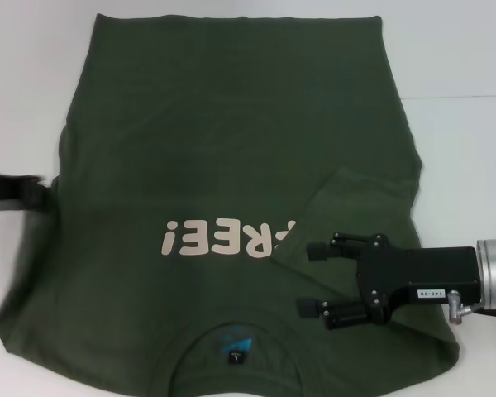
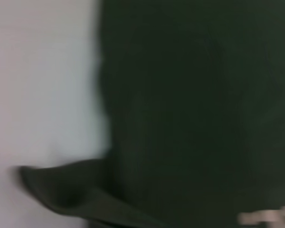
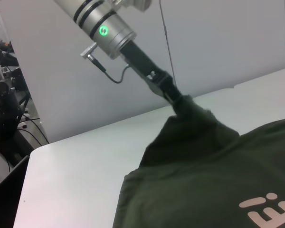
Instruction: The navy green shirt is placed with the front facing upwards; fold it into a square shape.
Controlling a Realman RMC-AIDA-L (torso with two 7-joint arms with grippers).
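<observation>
The white table (image 1: 463,66) is the biggest thing here, and there is just one. On it lies one navy green shirt (image 1: 231,132), spread out with its front up, the neck at the near edge and the bottom hem far away. The sleeve on the robot's right side is already folded in over the body, and it hides the start of the pink "FREE!" print (image 1: 223,238). The shirt looks soft, light and floppy — it will sag and wrinkle when lifted, so it is best held at an edge, like a sleeve tip or a corner of the hem, not in the middle. There are two grippers. The right gripper (image 1: 310,279) hangs low over the folded sleeve, close to the neck, with its fingers spread apart and nothing between them. The left gripper (image 3: 176,100) is at the shirt's left side — the right wrist view shows it pinching the left sleeve and lifting it up into a little tent. Last and smallest, one blue collar label (image 1: 235,347) sits inside the neck.
</observation>
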